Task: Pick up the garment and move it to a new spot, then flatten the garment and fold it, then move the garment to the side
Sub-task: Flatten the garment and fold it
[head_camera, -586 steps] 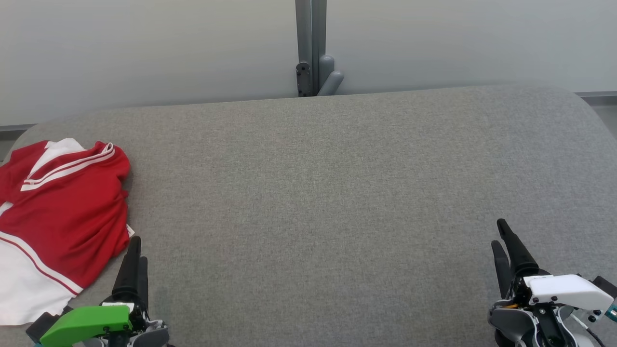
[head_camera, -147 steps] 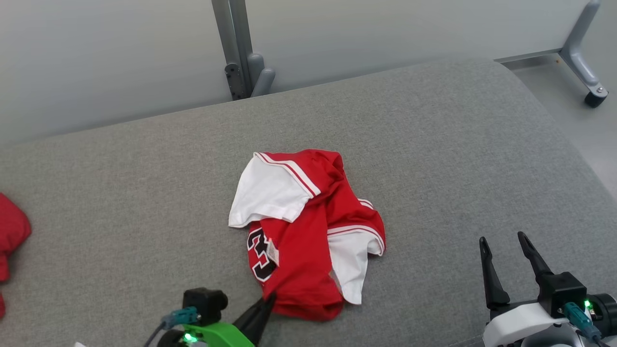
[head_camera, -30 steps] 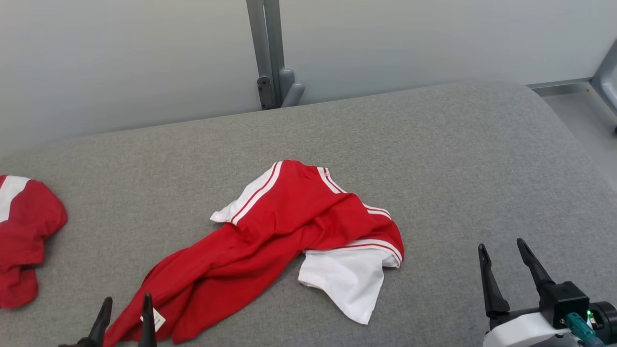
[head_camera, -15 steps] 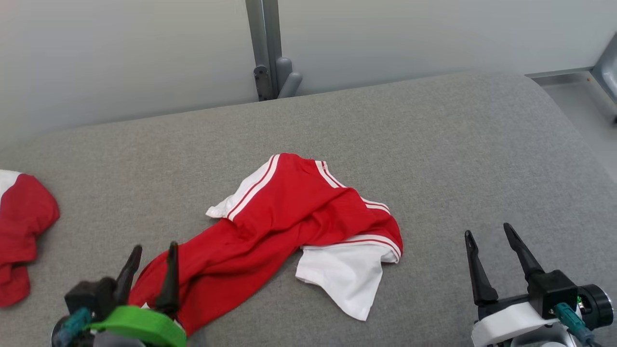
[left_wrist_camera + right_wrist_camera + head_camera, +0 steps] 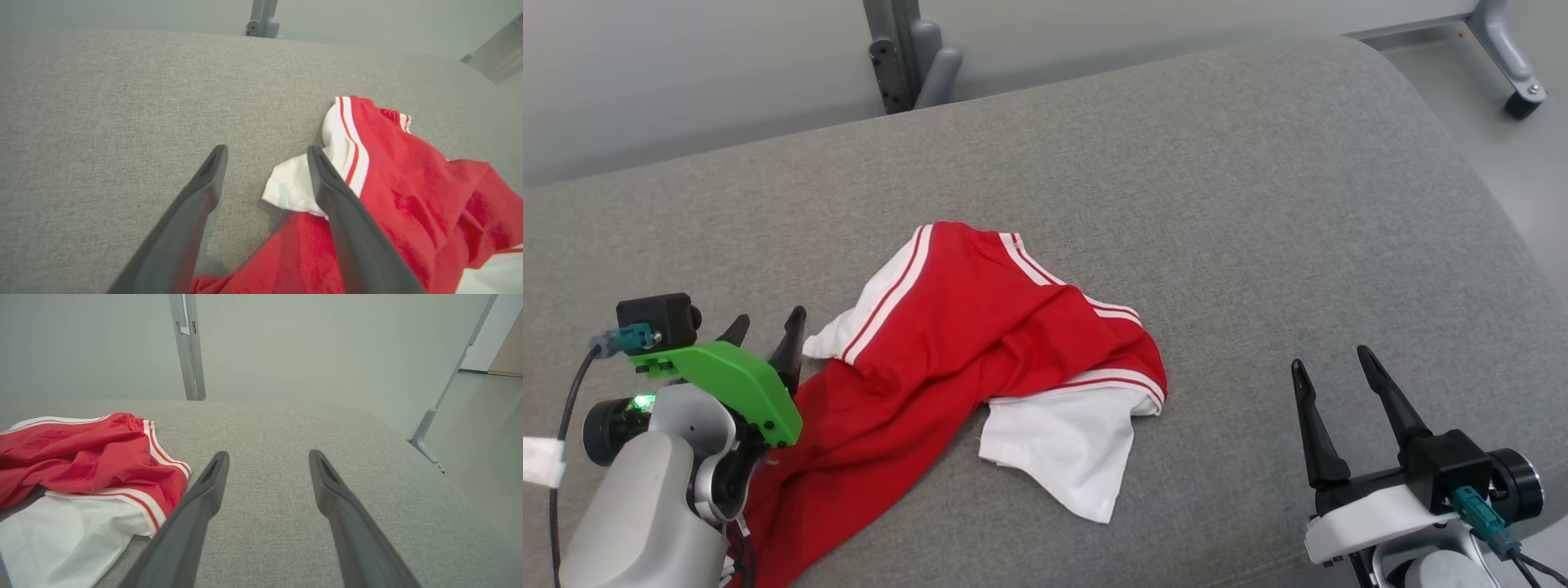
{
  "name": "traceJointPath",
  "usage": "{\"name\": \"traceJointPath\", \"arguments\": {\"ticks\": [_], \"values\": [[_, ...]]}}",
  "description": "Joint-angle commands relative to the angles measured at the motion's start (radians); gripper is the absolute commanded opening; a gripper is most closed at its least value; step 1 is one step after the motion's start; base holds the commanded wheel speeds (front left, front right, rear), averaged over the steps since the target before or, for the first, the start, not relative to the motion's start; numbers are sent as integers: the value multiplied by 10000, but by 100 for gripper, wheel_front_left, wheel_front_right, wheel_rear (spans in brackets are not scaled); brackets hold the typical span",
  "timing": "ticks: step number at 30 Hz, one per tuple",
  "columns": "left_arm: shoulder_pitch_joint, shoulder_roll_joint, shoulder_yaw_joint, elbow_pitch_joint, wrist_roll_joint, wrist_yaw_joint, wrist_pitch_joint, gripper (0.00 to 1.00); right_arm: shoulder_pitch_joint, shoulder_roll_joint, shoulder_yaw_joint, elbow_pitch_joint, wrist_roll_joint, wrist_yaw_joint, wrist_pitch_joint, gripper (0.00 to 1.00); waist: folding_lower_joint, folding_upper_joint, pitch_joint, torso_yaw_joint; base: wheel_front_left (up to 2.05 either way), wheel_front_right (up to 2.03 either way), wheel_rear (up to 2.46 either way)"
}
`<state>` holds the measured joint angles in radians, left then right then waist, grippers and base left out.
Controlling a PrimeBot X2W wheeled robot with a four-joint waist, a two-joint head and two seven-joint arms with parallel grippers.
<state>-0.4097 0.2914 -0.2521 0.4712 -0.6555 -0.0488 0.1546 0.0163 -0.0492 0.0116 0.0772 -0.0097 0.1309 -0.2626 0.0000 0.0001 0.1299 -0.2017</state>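
The garment (image 5: pixel 947 367) is a red jersey with white sleeves and white-striped trim, lying crumpled and stretched from the middle of the grey padded surface toward its near left. My left gripper (image 5: pixel 766 325) hovers open at the jersey's left edge; in the left wrist view its fingers straddle bare padding just beside a white sleeve corner (image 5: pixel 288 185), with the garment (image 5: pixel 408 196) to their right. My right gripper (image 5: pixel 1327 367) stands open at the near right, well apart from the cloth; the right wrist view shows the garment (image 5: pixel 81 457) to the left of its fingers.
The grey padded surface (image 5: pixel 1258 204) has open room to the right and behind the jersey. Its rounded right edge drops to the floor, where a grey frame leg with a caster (image 5: pixel 1515 82) stands. A grey post (image 5: pixel 898 49) rises behind the far edge.
The head camera has shifted, so the red cloth at the far left is out of frame. My left gripper has come down a little and moved forward along the jersey's left edge, staying open. The jersey lies unchanged.
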Motion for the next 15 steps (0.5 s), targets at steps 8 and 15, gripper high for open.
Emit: {"name": "traceJointPath", "arguments": {"ticks": [8,15], "values": [[-911,250,-253,1590,-190,-186,1180,100,-52,-23,-81,-29,105,-3,-33,100,0,-1,433,-599,0,0,0],[-1064,125,-547,2044,-527,-466,1914,100,-195,-23,-90,60,29,-3,-33,100,0,-1,358,-442,0,0,0]]}}
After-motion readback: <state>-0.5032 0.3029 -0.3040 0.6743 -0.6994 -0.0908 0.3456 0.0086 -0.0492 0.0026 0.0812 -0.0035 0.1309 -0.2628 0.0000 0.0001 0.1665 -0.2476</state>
